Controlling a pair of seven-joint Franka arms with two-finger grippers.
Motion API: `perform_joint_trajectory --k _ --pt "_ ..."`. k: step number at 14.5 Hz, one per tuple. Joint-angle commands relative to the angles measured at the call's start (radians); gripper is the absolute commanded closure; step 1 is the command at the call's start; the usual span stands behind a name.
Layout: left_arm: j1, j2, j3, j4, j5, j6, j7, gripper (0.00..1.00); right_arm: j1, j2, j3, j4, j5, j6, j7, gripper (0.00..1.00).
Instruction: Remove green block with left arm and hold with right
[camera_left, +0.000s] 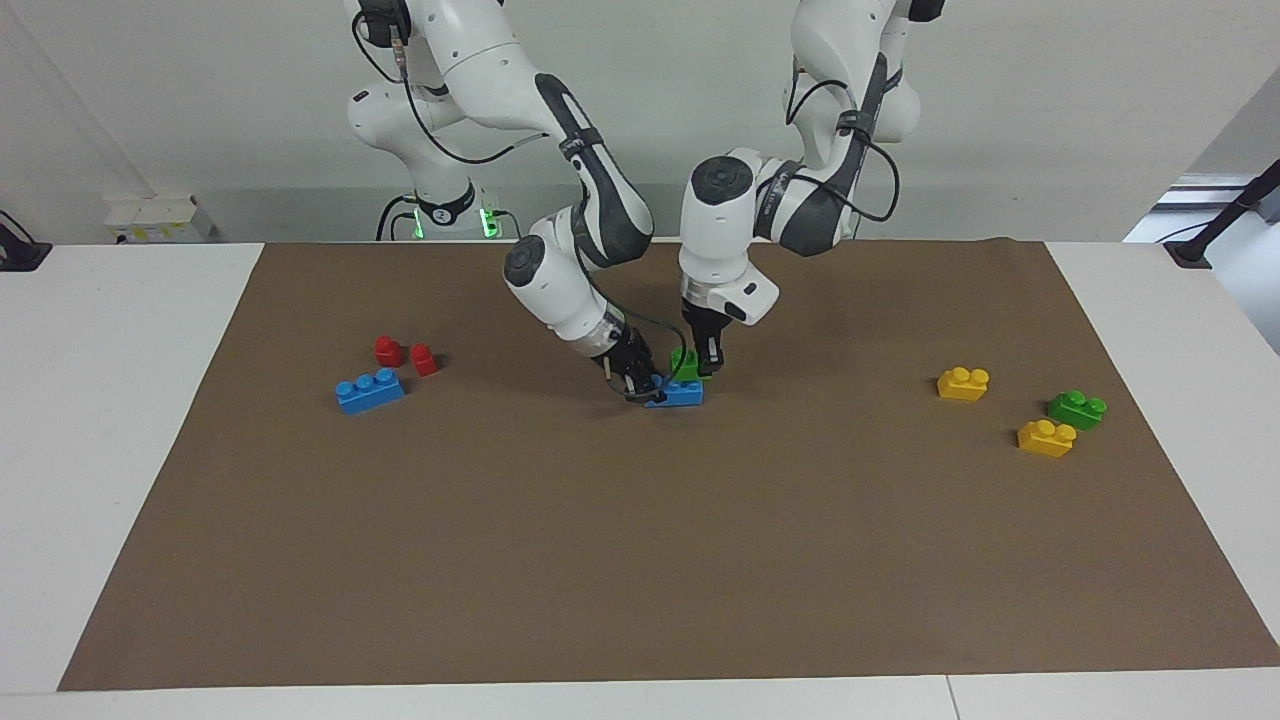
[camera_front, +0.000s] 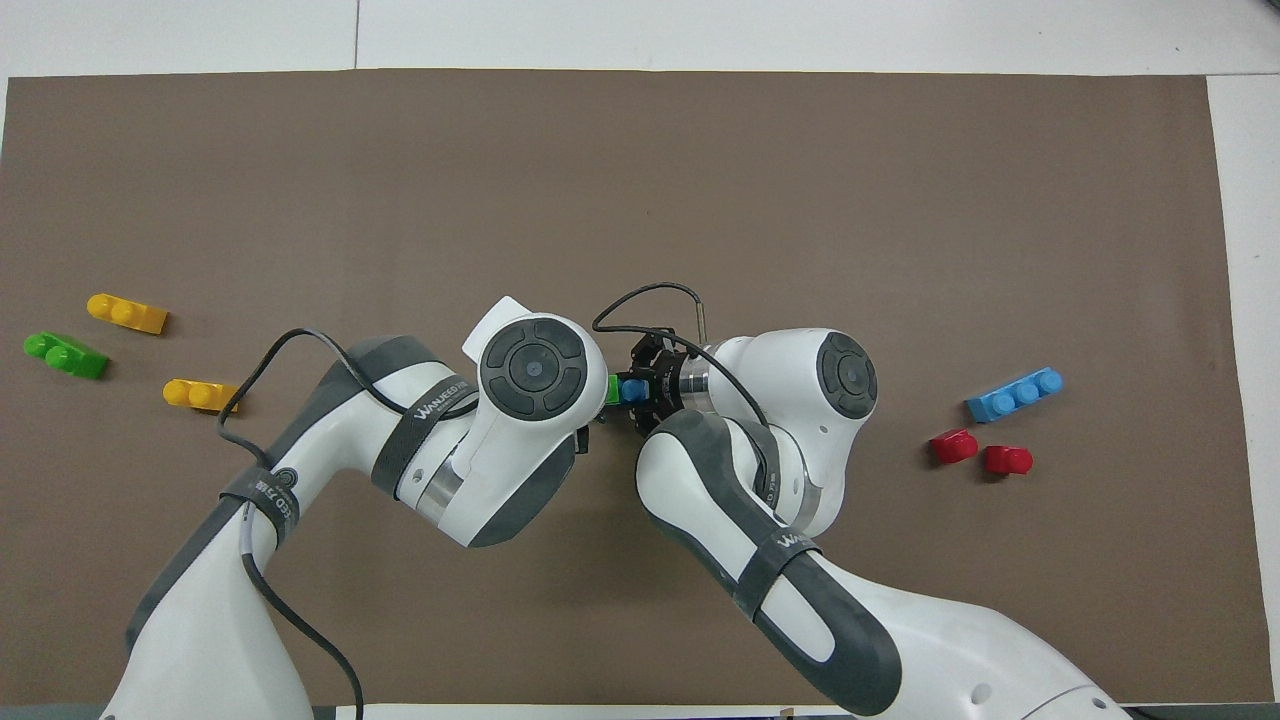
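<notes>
The green block (camera_left: 685, 364) sits on a blue brick (camera_left: 678, 394) in the middle of the brown mat; in the overhead view only a sliver of the green block (camera_front: 611, 389) shows beside a blue stud (camera_front: 632, 388). My left gripper (camera_left: 701, 360) comes straight down and is shut on the green block. My right gripper (camera_left: 643, 385) reaches in low from the right arm's end and is shut on the end of the blue brick. In the overhead view the left hand (camera_front: 530, 370) hides its own fingers, and the right gripper (camera_front: 648, 388) shows at the blue brick.
Toward the right arm's end lie another blue brick (camera_left: 370, 390) and two red blocks (camera_left: 388, 350) (camera_left: 425, 360). Toward the left arm's end lie two yellow bricks (camera_left: 963, 383) (camera_left: 1046, 438) and a darker green brick (camera_left: 1077, 408).
</notes>
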Motion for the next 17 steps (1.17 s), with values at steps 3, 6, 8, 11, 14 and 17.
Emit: perform_joint_trajectory --k 3,6,8,11,14,17 --pt "0.062 -0.086 0.004 -0.005 -0.016 -0.066 0.075 1.00 -0.057 -0.022 -0.002 0.033 0.021 -0.090 -0.039 1.00" --pt "0.082 -0.091 0.015 -0.006 -0.022 -0.070 0.130 1.00 -0.178 -0.076 -0.007 0.064 -0.085 -0.230 -0.060 1.00" --pt "0.146 -0.089 0.013 -0.009 -0.031 -0.060 0.222 1.00 -0.277 -0.102 -0.004 0.068 -0.170 -0.323 -0.141 1.00" --pt "0.276 -0.084 0.013 -0.012 -0.079 -0.054 0.435 1.00 -0.472 -0.110 -0.007 0.073 -0.184 -0.488 -0.383 1.00" --pt "0.407 -0.080 0.013 -0.015 -0.088 -0.051 0.624 1.00 -0.619 -0.116 -0.007 0.067 -0.248 -0.568 -0.525 1.00" --pt "0.534 -0.072 0.013 -0.018 -0.092 -0.031 0.831 1.00 -0.696 -0.104 -0.007 0.038 -0.267 -0.585 -0.603 1.00"
